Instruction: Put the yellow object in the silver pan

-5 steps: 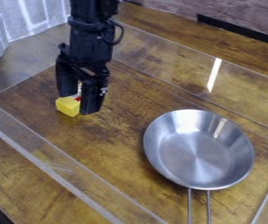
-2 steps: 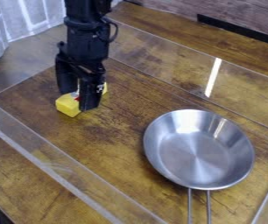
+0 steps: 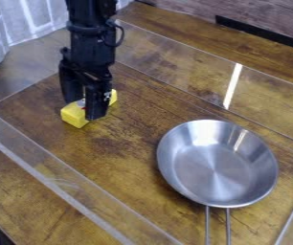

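**End effector shifts left over the yellow object**

Since the earlier frame a second ago, the end effector [image 3: 84, 103] has slid a little to the left in the picture and slightly lower, and its dark fingers still stand over the yellow object [image 3: 73, 116]. The yellow object itself lies in the same spot on the table [image 3: 149, 91], and the silver pan [image 3: 217, 164] has not shifted.

The end effector points straight down, its jaws spread wide, and it holds nothing. Its two black fingers straddle the yellow object as seen from the camera; the right finger's tip overlaps the block's middle in the view, while the left finger comes down behind its far left side. Whether the fingertips touch the block or the wood cannot be told from this angle. A red patch shows between the fingers, just above the block.

The yellow object rests flat on the brown wooden table, at the left of the picture, with its near, lower-left part and its far right end showing clear of the fingers. The silver pan sits well apart from it, toward the lower right, upright and empty, its thin metal handle running down to the bottom edge of the frame. A strip of light glares on the wood beyond the pan.
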### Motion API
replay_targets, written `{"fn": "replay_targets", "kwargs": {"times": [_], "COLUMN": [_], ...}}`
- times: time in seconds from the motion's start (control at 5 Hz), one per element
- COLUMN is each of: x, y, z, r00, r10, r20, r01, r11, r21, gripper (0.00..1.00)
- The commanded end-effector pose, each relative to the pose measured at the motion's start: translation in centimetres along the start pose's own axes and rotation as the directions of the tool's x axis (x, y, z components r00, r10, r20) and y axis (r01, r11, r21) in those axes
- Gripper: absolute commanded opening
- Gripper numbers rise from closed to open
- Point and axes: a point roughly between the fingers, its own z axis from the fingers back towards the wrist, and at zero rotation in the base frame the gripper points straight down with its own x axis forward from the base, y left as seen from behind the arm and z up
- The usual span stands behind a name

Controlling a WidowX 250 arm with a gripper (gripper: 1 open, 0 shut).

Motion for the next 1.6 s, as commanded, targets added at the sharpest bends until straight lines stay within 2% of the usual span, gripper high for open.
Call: {"fn": "replay_targets", "kwargs": {"times": [0.0,0.4,0.8,1.0,1.2,1.4], "x": [0.8,1.1,1.4,1.6,1.8,1.9], "y": [1.5,2.7,3.4,3.2,2.7,1.9], "z": [1.3,-0.7,-2.8,-2.6,-1.1,1.8], "r00": [0.997,0.998,0.999,0.999,0.998,0.996], "r10": [0.033,0.019,0.022,0.017,0.019,0.030], "r20": [0.069,0.060,0.042,0.047,0.059,0.083], "r01": [-0.034,-0.021,-0.023,-0.019,-0.021,-0.036], "r11": [0.999,0.999,0.999,0.999,0.999,0.997], "r21": [0.020,0.033,0.023,0.030,0.045,0.069], "gripper": [1.00,1.00,1.00,0.00,0.00,0.00]}}
